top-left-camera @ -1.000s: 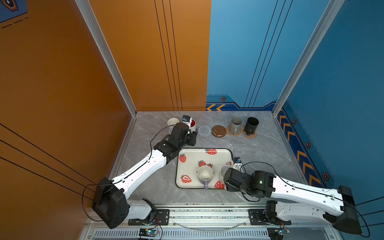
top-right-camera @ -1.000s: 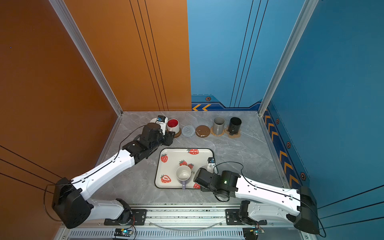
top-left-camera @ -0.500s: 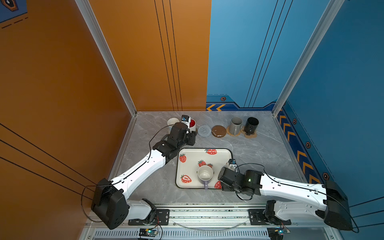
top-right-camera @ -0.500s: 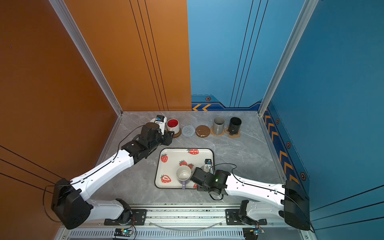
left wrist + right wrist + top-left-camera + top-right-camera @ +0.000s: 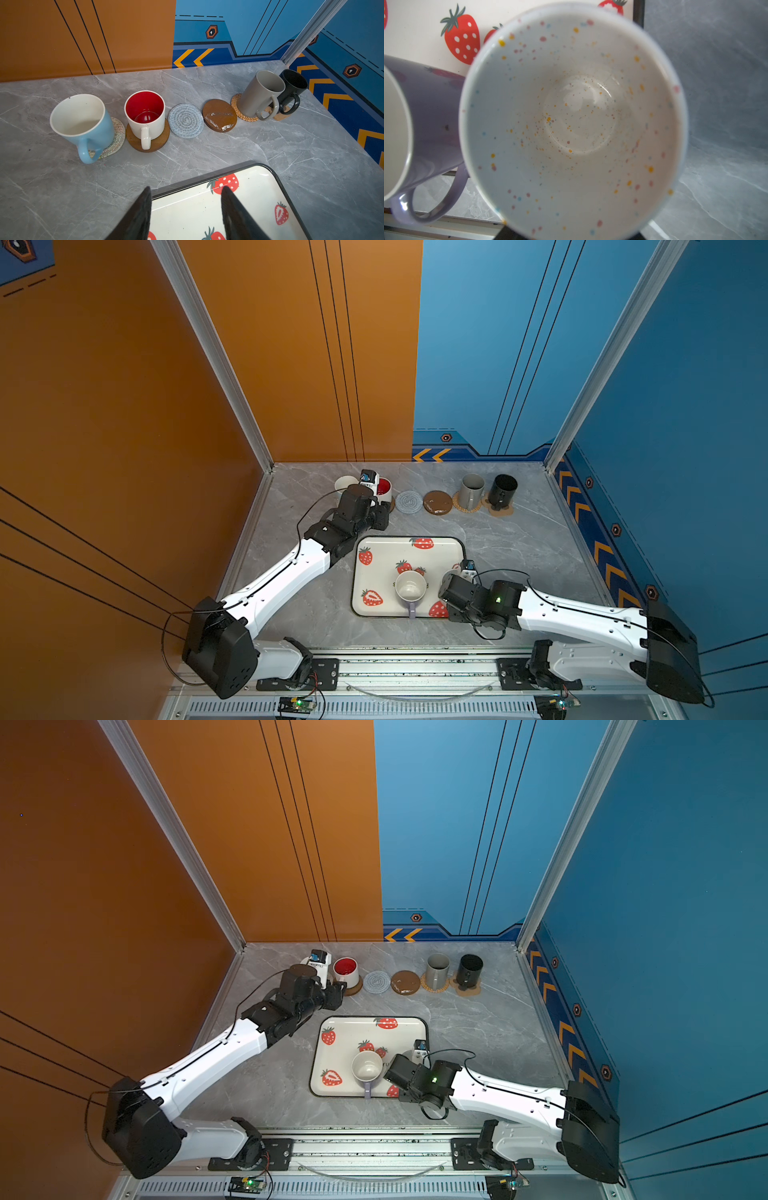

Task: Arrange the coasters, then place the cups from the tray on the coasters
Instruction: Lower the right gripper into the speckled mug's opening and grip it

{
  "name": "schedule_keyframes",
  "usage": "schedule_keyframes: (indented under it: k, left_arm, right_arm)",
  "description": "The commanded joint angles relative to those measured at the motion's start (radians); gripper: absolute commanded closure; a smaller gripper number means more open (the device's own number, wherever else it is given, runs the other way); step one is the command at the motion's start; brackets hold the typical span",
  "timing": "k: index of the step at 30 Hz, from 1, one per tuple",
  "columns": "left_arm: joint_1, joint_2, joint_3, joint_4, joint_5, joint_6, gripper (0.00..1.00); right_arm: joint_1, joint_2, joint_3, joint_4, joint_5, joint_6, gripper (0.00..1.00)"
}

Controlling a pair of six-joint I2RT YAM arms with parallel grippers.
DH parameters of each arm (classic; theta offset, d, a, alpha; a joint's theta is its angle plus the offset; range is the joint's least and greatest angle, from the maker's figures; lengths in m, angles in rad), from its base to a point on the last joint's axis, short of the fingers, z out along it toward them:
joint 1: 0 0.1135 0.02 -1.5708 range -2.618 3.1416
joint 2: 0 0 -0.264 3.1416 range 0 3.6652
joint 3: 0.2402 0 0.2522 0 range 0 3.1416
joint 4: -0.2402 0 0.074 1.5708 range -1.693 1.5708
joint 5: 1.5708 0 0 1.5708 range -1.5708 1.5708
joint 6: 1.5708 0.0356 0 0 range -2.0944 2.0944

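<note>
Left gripper (image 5: 186,189), lower centre, stands parted and empty over cream strawberry-print tray (image 5: 249,207). Right gripper (image 5: 449,587) at speckled white mug (image 5: 571,124); hold indeterminable.

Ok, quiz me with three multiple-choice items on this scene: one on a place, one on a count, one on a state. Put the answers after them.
1. Where does the grey mug stand?
A) on the tray
B) on the rattan coaster
C) on bare table

2. How many coasters bear no mug?
A) one
B) two
C) four

3. How is the left gripper?
A) open, holding nothing
B) shut on the light blue mug
C) shut on a coaster

Answers:
1 B, its base sits on the woven rattan round.
2 B, only the grey woven coaster and one brown wooden disc lie bare.
3 A, its fingers stand apart with nothing between them.
</note>
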Motion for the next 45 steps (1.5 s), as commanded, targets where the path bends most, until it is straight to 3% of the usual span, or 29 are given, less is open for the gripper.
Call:
schedule_keyframes:
  k: [1,17,22,25,45]
  left_arm:
    - [0.011,-0.003,-0.011,0.020,0.020,-0.012,0.45]
    - [0.018,0.003,-0.008,0.017,0.027,-0.012,0.45]
    - [0.020,0.005,-0.006,0.017,0.030,-0.014,0.45]
    - [0.020,0.005,-0.009,0.017,0.030,-0.012,0.45]
    - [0.023,0.008,-0.010,0.010,0.030,-0.013,0.45]
  right_arm:
    - [-0.013,0.011,-0.019,0.004,0.017,0.013,0.58]
    - [-0.025,0.066,-0.007,0.018,0.006,-0.024,0.70]
    - [-0.026,0.071,0.000,0.015,0.009,-0.041,0.84]
    - [-0.029,0.071,0.018,-0.024,0.031,-0.064,0.99]
    - [-0.128,0.086,0.278,-0.142,0.116,-0.383,1.00]
